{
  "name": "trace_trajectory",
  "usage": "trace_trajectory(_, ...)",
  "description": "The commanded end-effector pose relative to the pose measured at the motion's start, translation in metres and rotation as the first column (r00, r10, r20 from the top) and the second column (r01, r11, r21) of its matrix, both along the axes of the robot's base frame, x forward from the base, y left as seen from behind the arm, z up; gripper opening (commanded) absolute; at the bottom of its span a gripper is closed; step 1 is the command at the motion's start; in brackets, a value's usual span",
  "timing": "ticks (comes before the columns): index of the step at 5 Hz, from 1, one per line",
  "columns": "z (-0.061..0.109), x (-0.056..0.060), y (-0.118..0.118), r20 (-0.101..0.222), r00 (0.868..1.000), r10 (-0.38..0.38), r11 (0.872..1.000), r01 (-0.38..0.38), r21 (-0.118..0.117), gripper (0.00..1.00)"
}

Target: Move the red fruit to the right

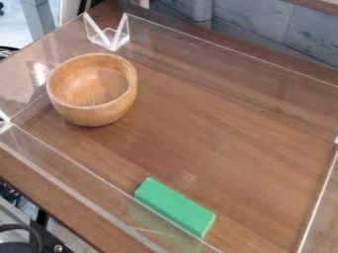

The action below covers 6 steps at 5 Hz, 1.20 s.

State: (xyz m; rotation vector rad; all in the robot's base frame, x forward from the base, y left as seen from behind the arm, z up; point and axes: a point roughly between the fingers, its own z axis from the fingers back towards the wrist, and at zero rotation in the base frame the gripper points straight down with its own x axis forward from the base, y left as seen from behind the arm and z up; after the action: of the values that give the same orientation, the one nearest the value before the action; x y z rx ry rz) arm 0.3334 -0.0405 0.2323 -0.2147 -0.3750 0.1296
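Single overhead-angled view of a wooden tabletop [224, 128] enclosed by a low clear plastic wall [79, 193] running round all sides. Neither the gripper nor the arm shows anywhere in the shot, so can't tell whether the hand is wide, narrow or holding something. The red fruit isn't visible in this view either, so its place can't be given. On the table: a round wooden bowl [91, 88] at the left, upright, open side up, inside looks empty, standing near the left wall but apart from it. A flat green rectangular block [175, 207] lies at the near edge, just beside the front wall, long side angled diagonally, well apart from the bowl. At the far left corner, a small clear folded plastic piece [107, 33] sticks up, touching or just at the back wall; can't tell which. The middle and right side of the wood surface show only bare grain with some glare off the plastic. Beyond the back wall: grey blurred background, a dark object at the top, too unclear to name. Dark cables or hardware at bottom left under the table edge, unclear.
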Motion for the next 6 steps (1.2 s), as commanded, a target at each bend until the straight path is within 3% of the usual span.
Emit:
trace_trajectory(1,0.027,-0.006,-0.01,0.102,0.994,0.042,0.999,-0.041,-0.017,0.0)
trace_trajectory(2,0.024,-0.001,-0.025,0.13,0.992,-0.009,0.999,0.014,-0.034,0.0)
trace_trajectory(3,-0.001,-0.008,-0.039,0.103,0.992,-0.077,0.997,0.079,-0.012,1.0)
trace_trajectory(5,-0.036,-0.021,-0.038,0.038,0.977,-0.209,0.978,0.208,0.022,1.0)
trace_trajectory(6,-0.043,-0.028,-0.067,0.011,0.966,-0.26,0.966,0.26,0.016,1.0)
